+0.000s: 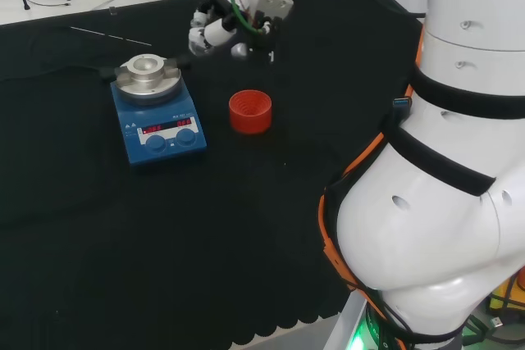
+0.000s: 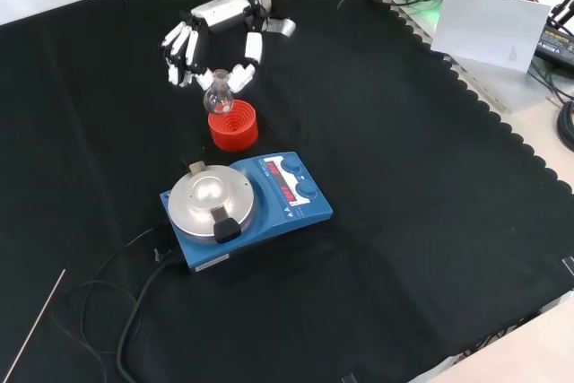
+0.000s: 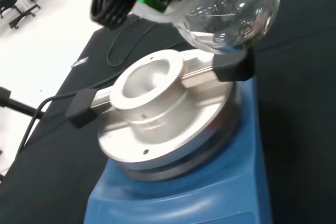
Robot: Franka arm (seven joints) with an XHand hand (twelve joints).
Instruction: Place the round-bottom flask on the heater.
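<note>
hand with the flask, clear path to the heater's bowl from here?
Probably yes. The hand holds the round-bottom flask above the red ribbed stand, and the heater sits just past it in the front view. Its metal bowl is empty and nothing stands between them.

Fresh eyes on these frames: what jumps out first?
The blue heater with its silver bowl-shaped top sits mid-cloth in the front view. Just beyond it stands a red ribbed stand. Above that, the hand has its fingers curled round a clear round-bottom flask; the wrist view shows the flask's bulb close above the heater's bowl.
</note>
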